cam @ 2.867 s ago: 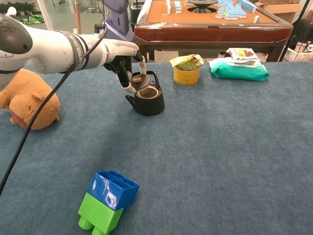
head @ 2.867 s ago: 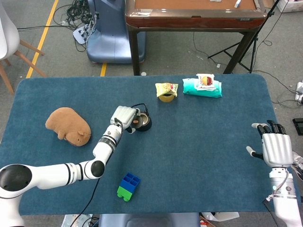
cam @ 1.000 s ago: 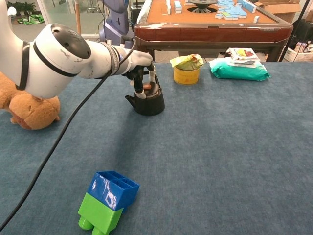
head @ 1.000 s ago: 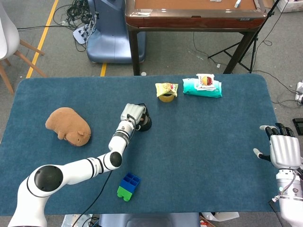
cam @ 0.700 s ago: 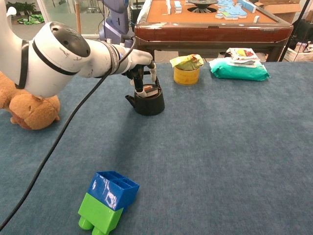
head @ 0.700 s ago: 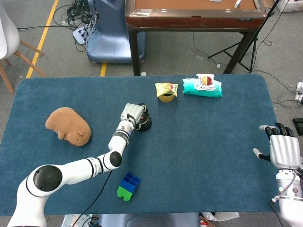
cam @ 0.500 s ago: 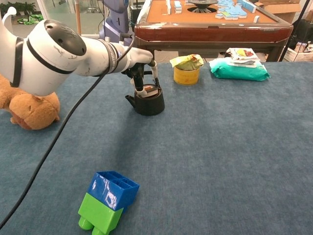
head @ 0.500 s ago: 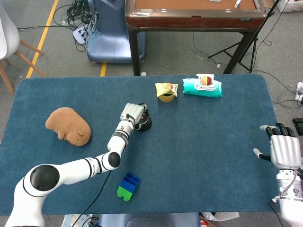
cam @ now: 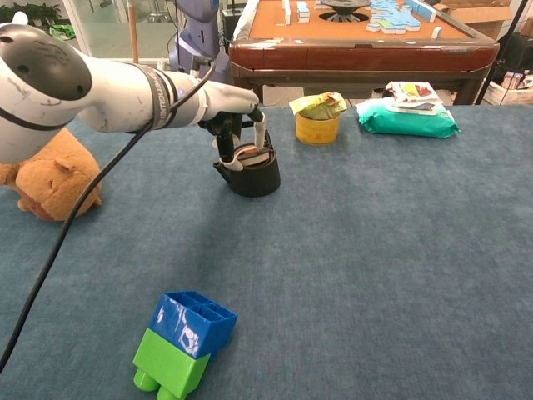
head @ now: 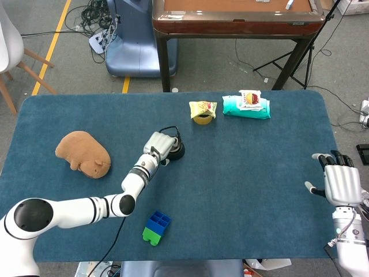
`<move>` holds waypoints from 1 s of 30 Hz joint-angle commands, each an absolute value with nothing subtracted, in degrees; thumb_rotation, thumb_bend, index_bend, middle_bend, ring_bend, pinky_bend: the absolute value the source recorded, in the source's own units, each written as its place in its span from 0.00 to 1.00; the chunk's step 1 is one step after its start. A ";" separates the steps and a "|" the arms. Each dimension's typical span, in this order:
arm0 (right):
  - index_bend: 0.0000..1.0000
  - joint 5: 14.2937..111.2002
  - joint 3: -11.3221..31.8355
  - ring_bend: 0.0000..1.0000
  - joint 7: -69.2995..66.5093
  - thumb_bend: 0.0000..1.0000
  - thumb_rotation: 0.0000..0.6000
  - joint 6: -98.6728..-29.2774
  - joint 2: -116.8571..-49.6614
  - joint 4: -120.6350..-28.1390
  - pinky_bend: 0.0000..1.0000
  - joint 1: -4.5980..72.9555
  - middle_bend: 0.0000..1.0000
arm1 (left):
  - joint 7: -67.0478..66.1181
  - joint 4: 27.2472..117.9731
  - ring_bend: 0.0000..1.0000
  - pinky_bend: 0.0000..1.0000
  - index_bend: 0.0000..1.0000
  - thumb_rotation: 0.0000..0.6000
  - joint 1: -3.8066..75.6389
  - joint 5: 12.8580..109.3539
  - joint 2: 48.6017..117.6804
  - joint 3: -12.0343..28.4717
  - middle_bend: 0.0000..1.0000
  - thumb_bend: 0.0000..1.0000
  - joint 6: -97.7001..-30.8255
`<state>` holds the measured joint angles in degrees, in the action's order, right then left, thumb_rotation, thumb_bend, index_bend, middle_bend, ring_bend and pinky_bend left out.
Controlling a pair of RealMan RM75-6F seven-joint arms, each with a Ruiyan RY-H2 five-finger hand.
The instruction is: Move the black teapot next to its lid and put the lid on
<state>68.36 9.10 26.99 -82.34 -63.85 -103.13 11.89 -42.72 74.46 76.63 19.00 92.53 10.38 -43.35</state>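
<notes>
The black teapot (cam: 251, 176) stands on the blue tablecloth left of centre, its wire handle up; it also shows in the head view as the teapot (head: 176, 152). Its lid (cam: 251, 154), with a brownish knob, lies on the pot's mouth, slightly tilted. My left hand (cam: 235, 123) hovers over the pot with fingers (cam: 261, 136) on both sides of the lid, pinching it. From the head camera the left hand (head: 159, 143) covers the pot's left half. My right hand (head: 343, 183) hangs at the table's right edge, fingers spread, holding nothing.
A brown plush toy (head: 84, 154) lies at the left. A blue and green block (head: 156, 227) sits near the front edge. A yellow cup (head: 202, 112) and a teal wipes pack (head: 247, 107) stand at the back. A wooden table (cam: 358, 42) is behind.
The left hand brought the lid from beside the handle down onto the pot's mouth. Over the last half second its arm swung left while the fingers stayed at the lid. The right hand barely moved.
</notes>
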 commanded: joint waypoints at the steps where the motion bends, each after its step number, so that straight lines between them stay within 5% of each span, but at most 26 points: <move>1: 0.32 68.34 9.09 0.18 27.21 0.09 1.00 -82.34 -63.93 -103.20 0.22 11.95 0.36 | -42.72 74.88 0.94 1.00 0.32 1.00 76.68 19.38 92.52 9.90 0.89 0.27 -43.59; 30: 0.32 68.09 9.21 0.18 27.50 0.09 1.00 -83.19 -63.49 -103.73 0.22 11.51 0.36 | -38.97 74.27 0.94 1.00 0.32 1.00 76.45 18.99 91.97 9.78 0.88 0.26 -43.68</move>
<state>68.09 9.21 27.50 -83.19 -63.50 -103.72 11.51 -39.91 73.18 77.05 18.08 92.82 9.35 -43.26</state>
